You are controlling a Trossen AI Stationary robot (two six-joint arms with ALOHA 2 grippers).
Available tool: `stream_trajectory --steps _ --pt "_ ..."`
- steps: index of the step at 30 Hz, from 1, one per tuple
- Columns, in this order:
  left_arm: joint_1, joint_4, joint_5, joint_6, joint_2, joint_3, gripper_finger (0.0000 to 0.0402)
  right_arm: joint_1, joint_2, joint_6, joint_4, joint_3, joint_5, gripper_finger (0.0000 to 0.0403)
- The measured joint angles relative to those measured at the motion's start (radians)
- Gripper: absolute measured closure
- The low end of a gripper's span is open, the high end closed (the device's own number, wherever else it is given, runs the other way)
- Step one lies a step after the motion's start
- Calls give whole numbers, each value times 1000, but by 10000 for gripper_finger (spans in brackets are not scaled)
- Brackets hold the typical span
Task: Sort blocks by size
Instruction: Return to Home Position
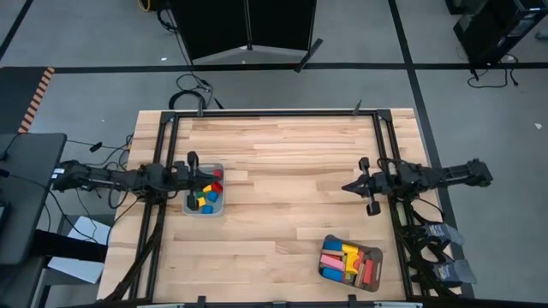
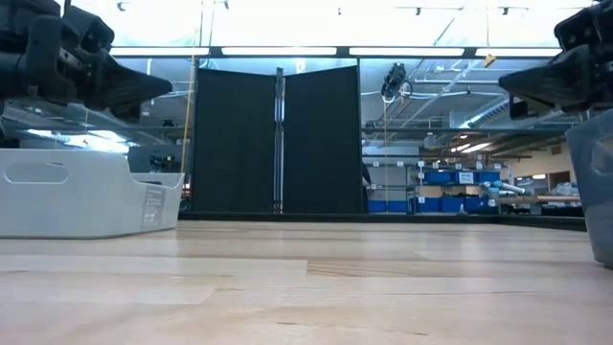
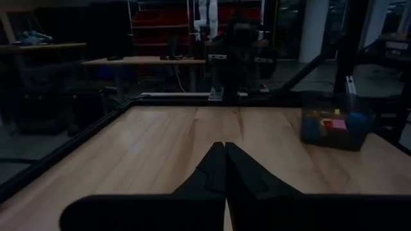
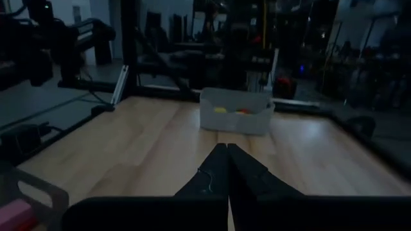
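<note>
The blocks lie in two grey trays. The left tray (image 1: 190, 205) holds little cubes (image 1: 208, 198) in red, blue, yellow and green; it also shows in the right wrist view (image 4: 235, 115) and the low view (image 2: 77, 196). The right tray (image 1: 375, 257), near the table's front right, holds longer bars (image 1: 347, 261) in yellow, pink, red and blue; it also shows in the left wrist view (image 3: 334, 125). My left gripper (image 1: 219, 174) is shut and empty, hovering over the left tray's far part; its closed fingers show in its wrist view (image 3: 225, 154). My right gripper (image 1: 345, 187) is shut and empty above bare table at the right (image 4: 226, 154).
A black frame (image 1: 274, 113) runs along the table's far edge and down both sides. Bare wood (image 1: 282, 197) lies between the two grippers. Black screens (image 2: 278, 139) and shelves stand in the room beyond the table.
</note>
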Motion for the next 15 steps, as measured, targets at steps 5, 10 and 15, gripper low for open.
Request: stream_trajectory --steps 5,10,15 --pt "0 4 2 -1 0 0 400 -22 -51 -42 -7 0 -29 398" --pt "0 24 31 -7 1 0 400 -34 -46 -16 -11 0 -50 398" --pt "0 68 82 2 1 0 400 -18 -30 16 -11 0 -69 398"
